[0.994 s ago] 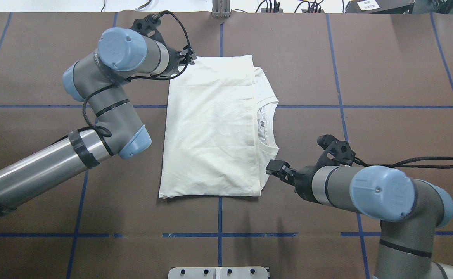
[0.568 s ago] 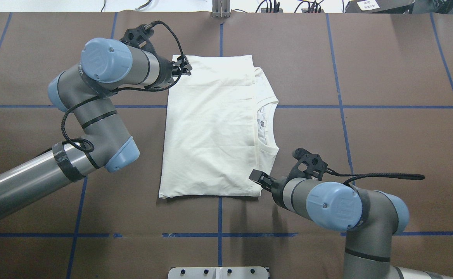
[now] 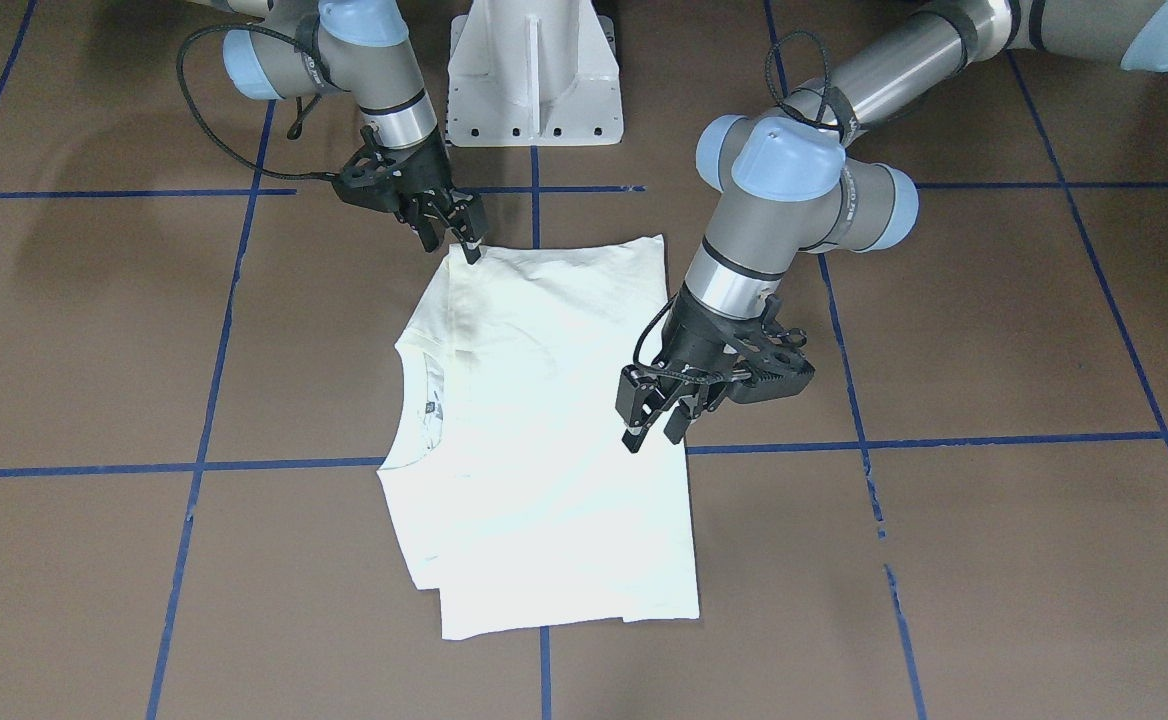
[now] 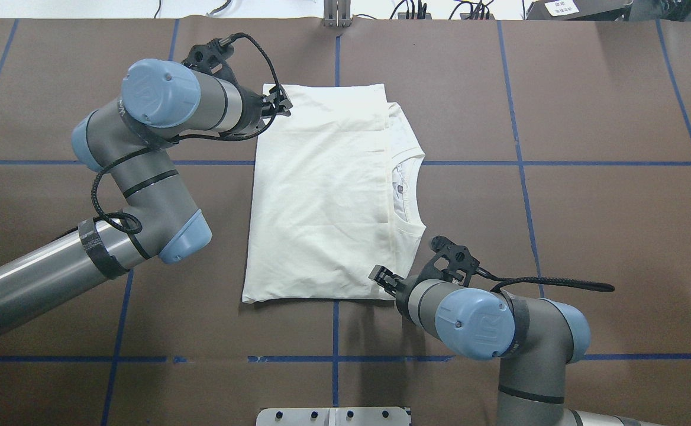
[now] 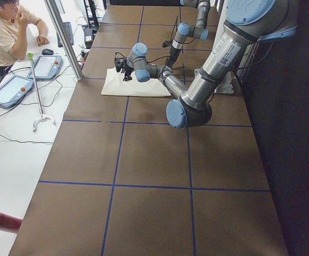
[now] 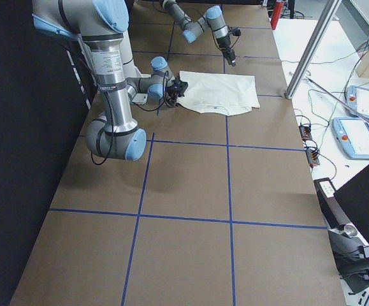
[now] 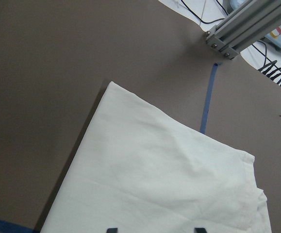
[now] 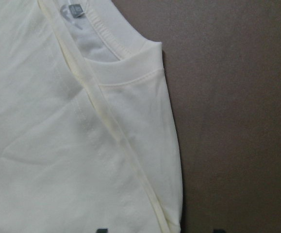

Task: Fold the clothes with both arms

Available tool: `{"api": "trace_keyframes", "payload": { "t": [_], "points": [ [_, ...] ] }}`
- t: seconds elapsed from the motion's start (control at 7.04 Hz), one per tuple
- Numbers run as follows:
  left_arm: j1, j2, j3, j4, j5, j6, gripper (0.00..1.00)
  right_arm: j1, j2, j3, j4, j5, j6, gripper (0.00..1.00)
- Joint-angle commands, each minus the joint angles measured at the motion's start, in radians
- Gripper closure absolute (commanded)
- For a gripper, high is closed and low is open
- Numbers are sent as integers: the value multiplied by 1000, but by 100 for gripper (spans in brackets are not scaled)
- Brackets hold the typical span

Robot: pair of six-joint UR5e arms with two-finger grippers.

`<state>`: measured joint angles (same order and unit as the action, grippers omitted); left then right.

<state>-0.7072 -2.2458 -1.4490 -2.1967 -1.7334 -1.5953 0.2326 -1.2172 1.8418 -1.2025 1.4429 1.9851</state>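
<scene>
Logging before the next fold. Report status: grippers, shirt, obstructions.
Left gripper open over shirt, far corner. Right gripper open at near collar-side corner. Fold lies flat. Nothing blocking.

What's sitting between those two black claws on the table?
Only the folded cream shirt: in the overhead view it spans the stretch from the left gripper at its far corner to the right gripper at its near corner.
</scene>
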Motion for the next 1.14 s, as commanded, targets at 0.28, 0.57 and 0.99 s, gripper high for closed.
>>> {"api": "trace_keyframes", "payload": {
  "t": [0.28,0.57,0.99],
  "points": [
    [2,8,-1,-1,0,2,39,1,15,-19,0,-12,3,39],
    [0,8,-1,0,0,2,39,1,22,-32,0,-12,11,100],
    [9,17,-54,18,-2,-8,39,11,18,8,0,-10,11,100]
  ]
}}
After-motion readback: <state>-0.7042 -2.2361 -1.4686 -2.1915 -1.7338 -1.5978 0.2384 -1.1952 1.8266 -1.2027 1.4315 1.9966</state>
